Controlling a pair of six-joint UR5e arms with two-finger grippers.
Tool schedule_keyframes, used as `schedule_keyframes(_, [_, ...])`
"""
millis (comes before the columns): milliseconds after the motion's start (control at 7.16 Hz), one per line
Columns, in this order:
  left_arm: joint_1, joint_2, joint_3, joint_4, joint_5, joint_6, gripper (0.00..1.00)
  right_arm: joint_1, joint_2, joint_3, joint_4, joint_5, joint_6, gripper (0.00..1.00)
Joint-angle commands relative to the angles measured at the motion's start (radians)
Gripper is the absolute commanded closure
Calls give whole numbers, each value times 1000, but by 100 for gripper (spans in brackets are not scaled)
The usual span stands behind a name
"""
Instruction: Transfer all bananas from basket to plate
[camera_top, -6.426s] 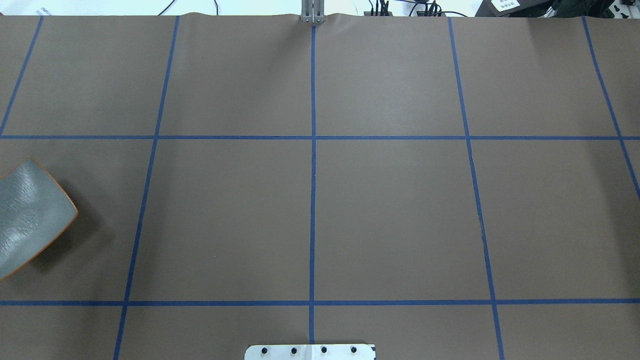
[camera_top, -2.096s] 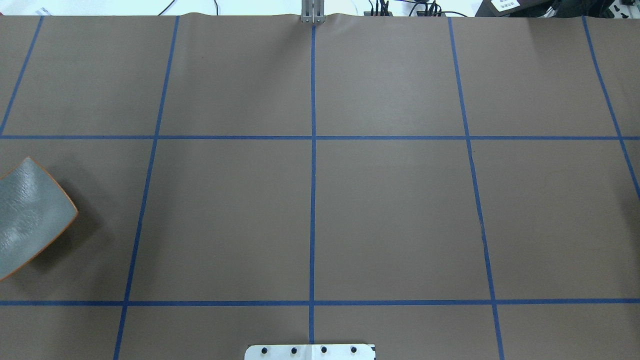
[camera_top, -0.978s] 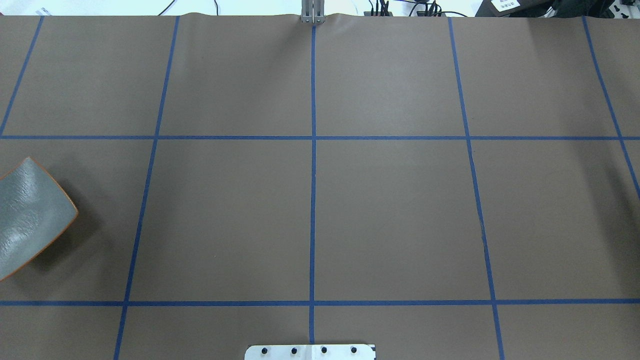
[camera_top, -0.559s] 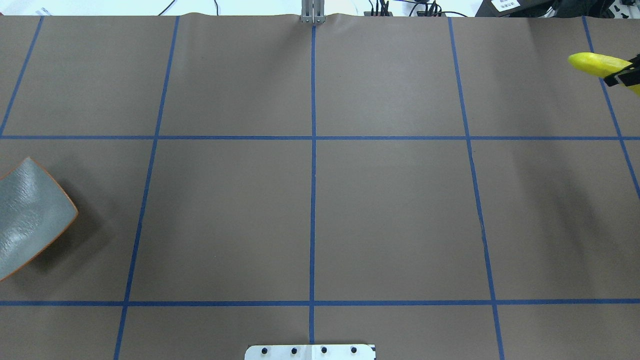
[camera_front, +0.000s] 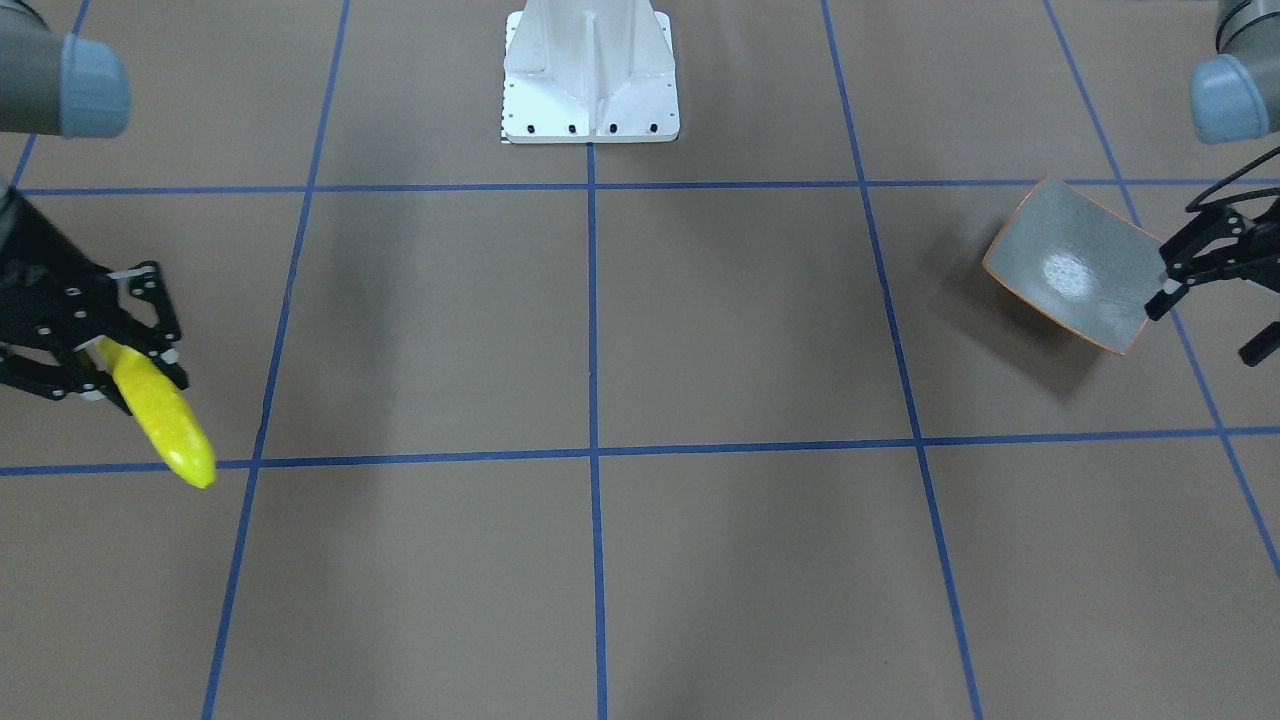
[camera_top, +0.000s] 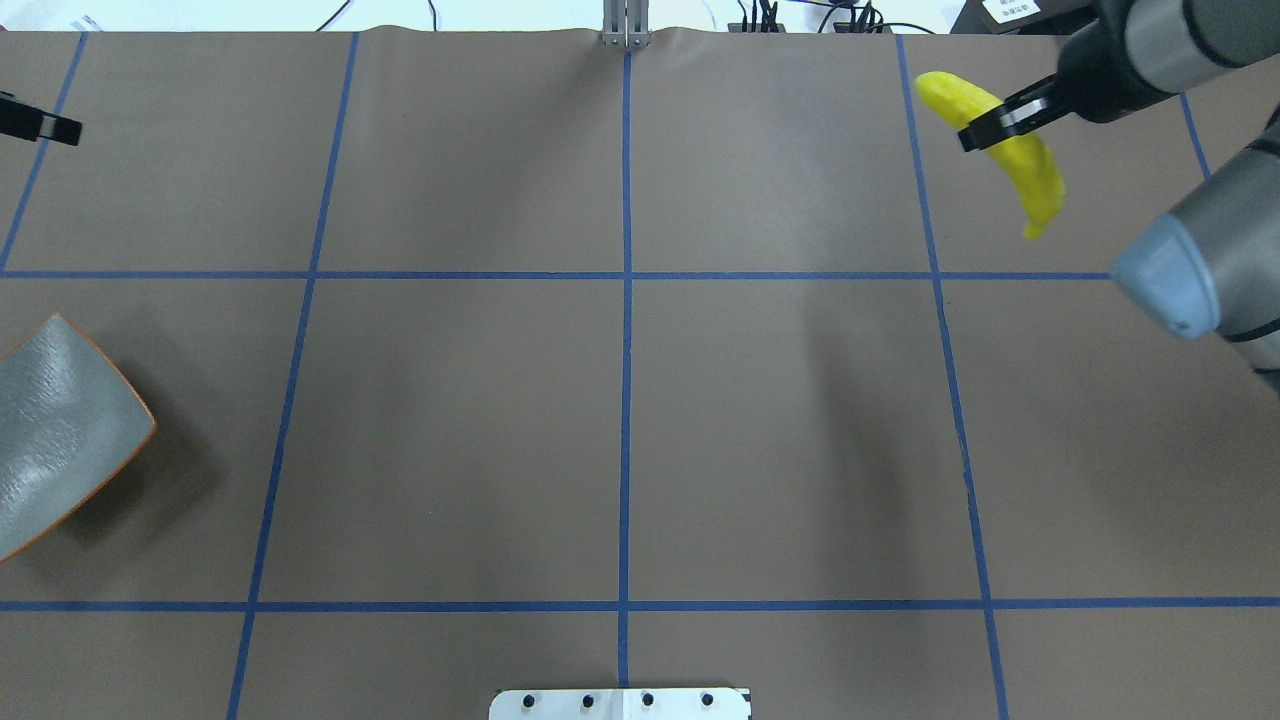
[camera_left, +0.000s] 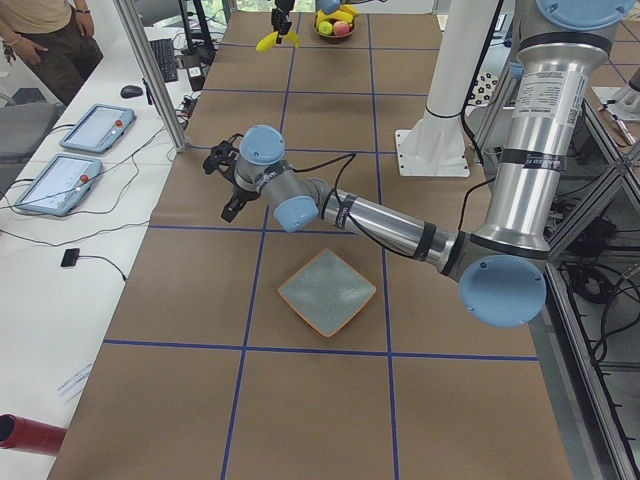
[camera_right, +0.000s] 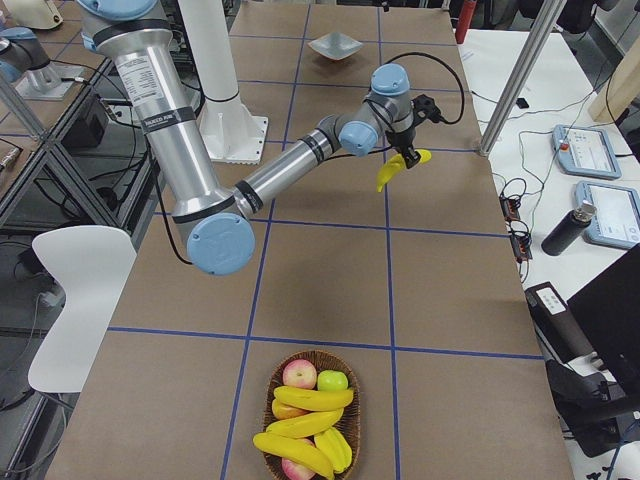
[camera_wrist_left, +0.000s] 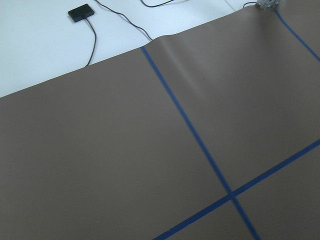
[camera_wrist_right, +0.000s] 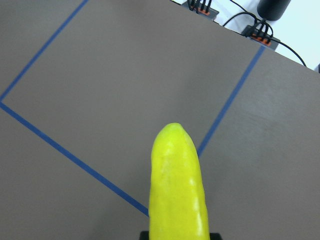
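Note:
My right gripper (camera_top: 985, 128) is shut on a yellow banana (camera_top: 1035, 175) and holds it in the air over the far right of the table. It also shows in the front view (camera_front: 160, 415) and in the lower middle of the right wrist view (camera_wrist_right: 179, 190). The grey-green plate (camera_top: 60, 430) with an orange rim lies empty at the table's left edge. My left gripper (camera_front: 1205, 330) is open and empty, just beyond the plate (camera_front: 1070, 260). The wicker basket (camera_right: 270, 395) at the table's right end holds more bananas (camera_right: 310, 398).
Apples (camera_right: 298, 374) lie in the basket among the bananas. The white robot base (camera_front: 590, 75) stands at the near middle edge. Blue tape lines grid the brown table. Cables and tablets lie beyond the far edge.
My right arm has come in from the right edge with the banana and carried it leftward. A left gripper fingertip now shows at the overhead view's left edge. The plate has not moved.

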Motion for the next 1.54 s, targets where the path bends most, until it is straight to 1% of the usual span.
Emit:
schedule_keyframes(0, [82,-74,-27,-8,0,-457,0,-188,82,73,-2,-260,222,100])
schedule_keyframes(140, [102,-117,-46,-8,0,-666,0,-257,125,76,-2,-360,285,100])
schedule_keyframes(419, [194,-202,-48,-7,12,-928,0,-380,189,74,-9,-552,313,100])
schedule_keyframes(559, [258,-238,-38,-7,52,-1012,0,-429,217,67,-17,-636,307,100])
schedule_keyframes(699, [344,-271,-35,-7,127,-1075,0,-498,236,53,-20,-769,281,100])
schedule_keyframes(838, [407,-298,-40,-7,179,-1119,0,-573,298,30,-120,-933,202,100])
schedule_keyframes(978, [440,-335,-37,-7,183,-1180,0,-589,362,4,-196,-963,160,100])
schedule_keyframes(1118, [448,-361,-38,-8,183,-1234,0,-612,377,-11,-201,-988,142,100])
schedule_keyframes(1257, [473,-369,-40,-8,184,-1248,0,-644,380,-15,-201,-1026,134,100])
schedule_keyframes(1397, [483,-380,-41,-49,184,-1262,0,-677,378,-13,-201,-1060,120,100])
